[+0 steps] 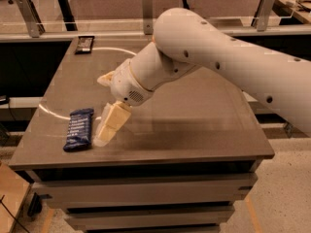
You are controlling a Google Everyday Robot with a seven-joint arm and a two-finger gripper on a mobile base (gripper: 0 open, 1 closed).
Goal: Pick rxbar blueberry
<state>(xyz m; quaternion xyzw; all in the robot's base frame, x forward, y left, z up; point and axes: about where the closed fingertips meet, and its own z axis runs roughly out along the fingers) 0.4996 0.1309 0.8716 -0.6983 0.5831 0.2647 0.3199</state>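
Camera view: gripper [103, 109] low over the bench [204, 125] beside the blue bar [79, 128] (jaws spread wide), looks mid-approach; next, straddle it and squeeze.

The light was warm and a bit yellow. It came from up above, so the top of the big white arm [218, 52] was bright and its underside was darker. The arm made a soft, wide shadow on the brown table [209, 135], just right of the claw [108, 124]. The claw hung low over the front left part of the table, close beside the blue snack bar [79, 128]. The bar's wrapper had a little shine. A thin curved line of glare [115, 50] ran across the table. The space under the table was dark.
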